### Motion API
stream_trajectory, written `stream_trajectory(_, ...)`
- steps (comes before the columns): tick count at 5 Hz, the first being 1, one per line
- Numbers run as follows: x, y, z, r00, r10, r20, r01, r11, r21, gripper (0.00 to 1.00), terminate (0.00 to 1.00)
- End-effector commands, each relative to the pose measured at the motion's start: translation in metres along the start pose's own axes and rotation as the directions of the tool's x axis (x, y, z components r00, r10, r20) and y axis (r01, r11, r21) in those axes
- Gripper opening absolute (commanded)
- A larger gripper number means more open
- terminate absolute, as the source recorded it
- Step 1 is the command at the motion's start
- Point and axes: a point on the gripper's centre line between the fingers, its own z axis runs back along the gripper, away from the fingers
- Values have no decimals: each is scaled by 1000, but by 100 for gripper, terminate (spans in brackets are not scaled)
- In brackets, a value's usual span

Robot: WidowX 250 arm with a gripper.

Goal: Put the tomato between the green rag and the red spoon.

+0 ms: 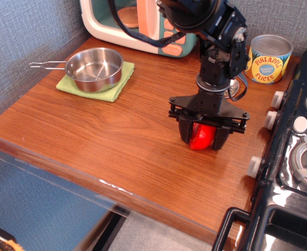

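- Gripper (202, 139): fingers clamped on the tomato (201, 137), low over the table (91, 125).
- Rag (107, 87): far left and beyond, under a pan (95, 68).
- Spoon: not visible; the gap's direction cannot be judged.

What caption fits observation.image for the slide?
Gripper closed on the tomato over the wooden counter, right of the green rag.
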Motion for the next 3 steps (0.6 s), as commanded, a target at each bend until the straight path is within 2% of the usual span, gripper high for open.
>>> stream_trajectory(1,7,-7,13,998,-37,41,39,999,-38,0,0)
stream_trajectory(2,17,-18,44,983,-132,130,142,987,-75,0,0)
stream_trajectory(3,39,-9,84,956,-172,239,189,981,-46,0,0)
